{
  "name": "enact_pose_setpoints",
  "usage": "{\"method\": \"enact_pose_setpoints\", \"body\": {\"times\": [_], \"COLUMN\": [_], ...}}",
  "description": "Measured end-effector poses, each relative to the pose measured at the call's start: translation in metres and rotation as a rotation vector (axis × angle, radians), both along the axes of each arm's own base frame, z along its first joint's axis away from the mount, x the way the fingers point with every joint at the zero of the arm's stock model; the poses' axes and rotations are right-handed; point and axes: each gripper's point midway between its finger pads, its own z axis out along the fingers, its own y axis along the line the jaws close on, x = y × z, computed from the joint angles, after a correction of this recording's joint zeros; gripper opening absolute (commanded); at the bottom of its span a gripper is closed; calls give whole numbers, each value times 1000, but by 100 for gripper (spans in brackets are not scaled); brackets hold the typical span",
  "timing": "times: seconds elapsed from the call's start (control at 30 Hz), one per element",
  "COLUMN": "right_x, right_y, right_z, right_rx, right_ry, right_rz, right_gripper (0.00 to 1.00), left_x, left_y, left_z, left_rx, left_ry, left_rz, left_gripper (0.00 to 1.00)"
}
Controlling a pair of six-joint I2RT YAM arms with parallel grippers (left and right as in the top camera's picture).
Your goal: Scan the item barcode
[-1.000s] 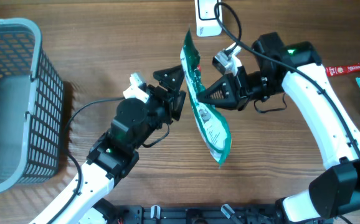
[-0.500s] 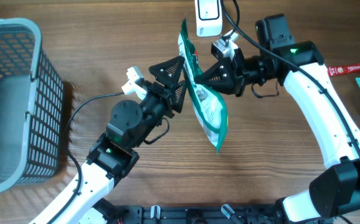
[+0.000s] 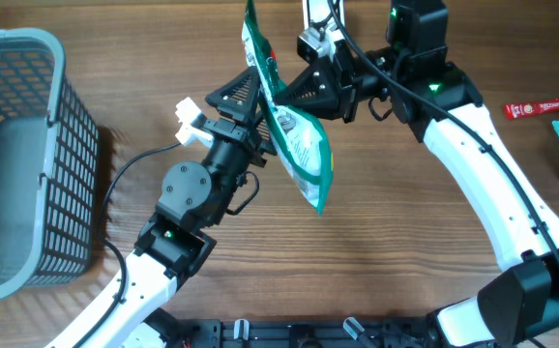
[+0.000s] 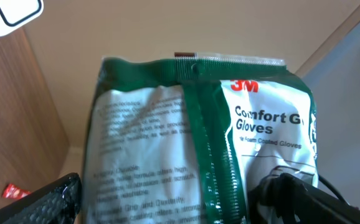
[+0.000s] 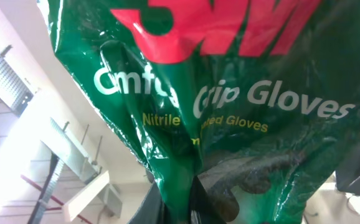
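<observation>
Glove pack in right hand.

Glossy, crinkled plastic film on glove packet; matt wood-grain finish on table; grey plastic lattice basket at nine o'clock.

glove packet: moved farther out, leftward | right pincer: travelled with it | left pincer: followed alongside
</observation>
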Motion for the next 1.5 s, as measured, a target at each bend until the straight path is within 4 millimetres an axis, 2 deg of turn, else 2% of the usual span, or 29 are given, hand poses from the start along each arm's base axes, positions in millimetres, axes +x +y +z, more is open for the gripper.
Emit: {"method": "enact_pose_setpoints", "body": {"times": [0.13,0.23,0.33,0.5,0.67,0.73,0.87,0.97,1.23,1.5], "right_x": [2,0,0,0,0,0,1,-1,-2,-2], "right_y": [0,0,0,0,0,0,0,-1,-2,-2], "right_z": [11,14,14,14,14,16,28,39,42,42], "right_rx": [-1,-12,-13,-15,-15,-13,13,30,22,20], "right_ry": [8,41,44,50,51,44,-27,-74,-47,-42], "right_rz": [-2,-2,-2,-2,-2,-2,-2,-2,-2,-2], "right_gripper": [4,4,4,4,4,4,4,4,4,4], "left_x": [6,12,13,11,9,8,14,17,13,10], "left_y": [5,13,19,24,21,15,1,-3,2,6], "left_z": [-5,-10,-1,21,27,20,-8,-10,26,39], "left_rx": [-15,-42,-85,-156,-172,-150,-87,-88,-181,-217], "left_ry": [23,49,25,-47,-63,-42,34,31,-100,-148], "left_rz": [42,99,125,138,116,84,44,33,34,39], "left_gripper": [99,89,88,99,100,100,100,100,100,100]}}
